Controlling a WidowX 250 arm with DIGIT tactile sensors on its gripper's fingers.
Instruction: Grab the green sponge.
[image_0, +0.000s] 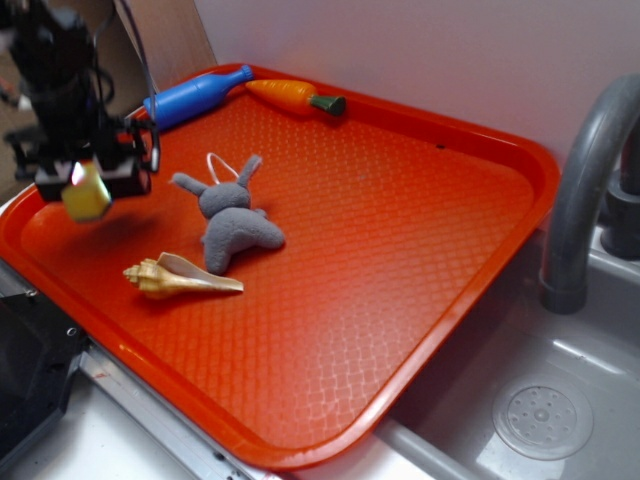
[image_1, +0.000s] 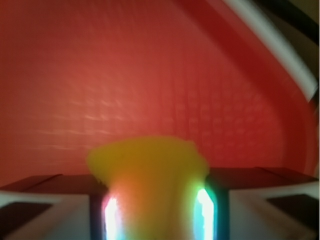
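The claw hangs above the 9 o'clock corner of the orange tray, clamped on the green sponge, which shows as a yellow foam block poking out below the black fingers. In the wrist view the sponge fills the gap between the two pads, its sides pressed in and its free end bulging outward, so the grip looks firm because the foam gives under the squeeze. The dark green scouring face is not visible in either picture; it is probably turned away or hidden by the pads. The sponge appears clear of the tray floor, since bare orange surface shows beneath it in both views, which suggests the grab itself is done and only a secure hold matters now.

The other things lie flat where they pose no obstacle. The grey plush bunny sprawls at 3 o'clock from the claw, near but apart. The tan seashell lies at 5 o'clock from the claw, just below the bunny. The blue bottle and the toy carrot rest along the far rim at 12 to 1 o'clock. A grey tap and sink sit beside the tray at 3 to 4 o'clock.
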